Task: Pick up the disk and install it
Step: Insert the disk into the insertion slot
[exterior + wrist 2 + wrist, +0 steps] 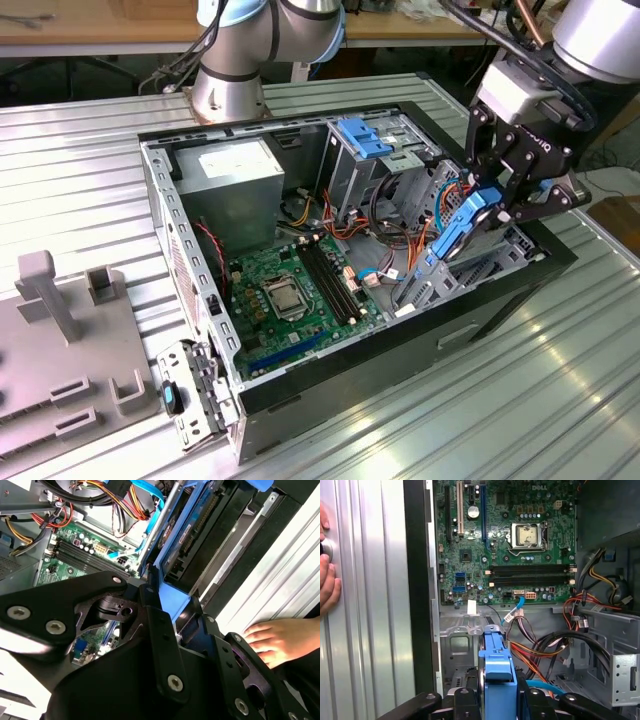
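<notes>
**Disk gripped by tool, tilted into the open computer case, right side of the exterior view.**

Finding: the tool is closed tight on the upper end of the disk, gripping its blue frame. The disk's lower end dips into the grey drive bay inside the computer case. In my judgement, seating needs the frame square to the bay walls. It also needs to stay clear of the orange and black cables just beside it, which could snag. A person's hand rests on the ribbed table beside the case, so caution is advised. Farther in lies the green motherboard, which carries white print. The power supply bears a white label. Neither text is recorded here.
</notes>
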### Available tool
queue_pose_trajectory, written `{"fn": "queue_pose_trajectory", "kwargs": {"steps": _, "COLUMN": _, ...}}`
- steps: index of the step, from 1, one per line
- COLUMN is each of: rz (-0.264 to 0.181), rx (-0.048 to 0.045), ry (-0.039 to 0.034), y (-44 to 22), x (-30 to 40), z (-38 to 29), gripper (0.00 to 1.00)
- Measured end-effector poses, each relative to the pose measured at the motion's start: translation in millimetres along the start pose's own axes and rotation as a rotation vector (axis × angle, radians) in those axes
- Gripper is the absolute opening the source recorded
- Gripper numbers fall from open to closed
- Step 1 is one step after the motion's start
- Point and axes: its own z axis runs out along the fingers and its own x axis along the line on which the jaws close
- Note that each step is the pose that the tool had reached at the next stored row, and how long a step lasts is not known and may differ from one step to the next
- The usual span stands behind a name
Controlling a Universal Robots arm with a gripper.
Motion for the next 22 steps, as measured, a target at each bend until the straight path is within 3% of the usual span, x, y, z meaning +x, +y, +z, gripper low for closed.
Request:
{"fn": "queue_pose_trajectory", "kwargs": {"steps": 6, "rz": 0.0, "rx": 0.0, "ry": 0.0, "y": 0.3, "x": 0.1, "z": 4.8, "gripper": 0.37}}
{"fn": "queue_pose_trajectory", "kwargs": {"steps": 22, "rz": 0.0, "rx": 0.0, "ry": -0.0001, "y": 0.5, "x": 0.2, "z": 7.3, "gripper": 0.37}}
